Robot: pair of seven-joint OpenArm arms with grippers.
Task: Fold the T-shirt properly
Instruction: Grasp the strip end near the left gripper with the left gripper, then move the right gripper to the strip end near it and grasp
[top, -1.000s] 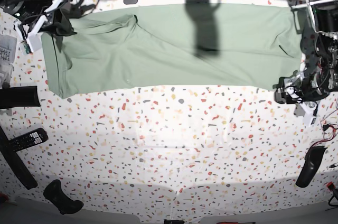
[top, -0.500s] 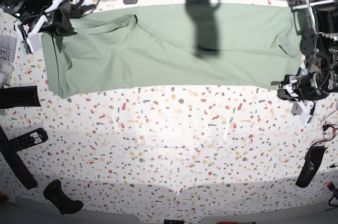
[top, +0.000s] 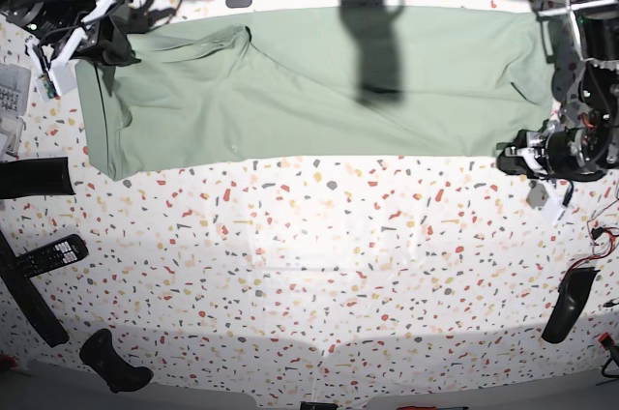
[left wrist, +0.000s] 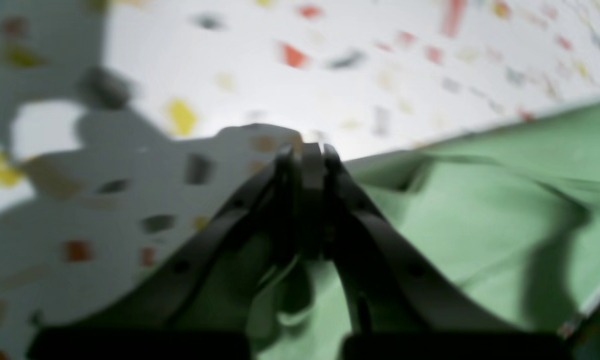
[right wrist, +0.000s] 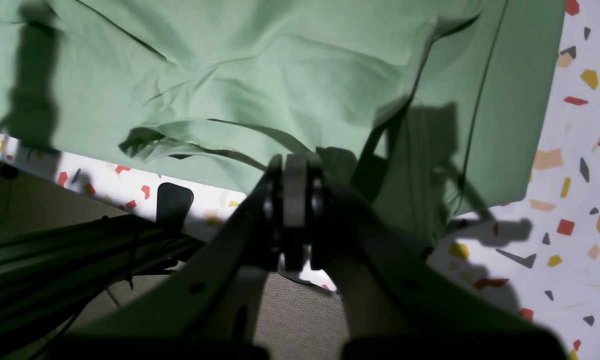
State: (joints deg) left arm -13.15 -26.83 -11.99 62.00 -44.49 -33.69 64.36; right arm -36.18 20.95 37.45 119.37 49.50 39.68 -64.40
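**Both grippers at the shirt's ends, ready for a fold**

At the far left of the base view, the right gripper point(top: 97, 43) is high above the upper corner of the T-shirt point(top: 319, 81). Its wrist view shows the fingers point(right wrist: 295, 200) pressed together, with a bunched fold of cloth at their tips; they look pinched on the fabric, though the contact itself is hidden.

The shirt lies as a long band across the far side of the table point(top: 319, 265), already narrowed lengthwise, so a grip at each end would suit folding it end over end.

At the right, the left gripper point(top: 530, 161) is at the near corner of the shirt. Its fingers point(left wrist: 305, 165) are closed tight, tips over bare table just past the hem, cloth beneath them. Blur leaves it unclear whether any fabric is caught.

A remote point(top: 50, 255) and dark tools lie well apart at the table's edges.
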